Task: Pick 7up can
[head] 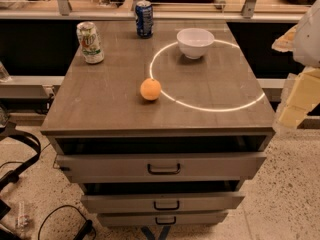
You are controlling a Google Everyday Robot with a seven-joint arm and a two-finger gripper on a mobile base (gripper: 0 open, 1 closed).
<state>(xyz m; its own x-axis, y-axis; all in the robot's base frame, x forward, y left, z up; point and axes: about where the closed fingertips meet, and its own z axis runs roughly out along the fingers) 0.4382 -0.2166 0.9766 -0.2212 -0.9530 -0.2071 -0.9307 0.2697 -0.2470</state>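
Note:
The 7up can (90, 42) is whitish-silver with green lettering and a slightly dented body. It stands upright near the far left corner of the grey drawer cabinet top (110, 109). My gripper (299, 96) shows as cream-coloured blocks at the right edge of the camera view. It hangs beside the cabinet's right side, far from the can and to its right. Nothing is seen held in it.
A dark blue can (144, 18) stands at the cabinet's back edge. A white bowl (195, 42) sits at the back right and an orange (150, 89) lies near the middle. The cabinet's drawers (162, 166) are partly pulled out. Cables (60, 219) lie on the floor at left.

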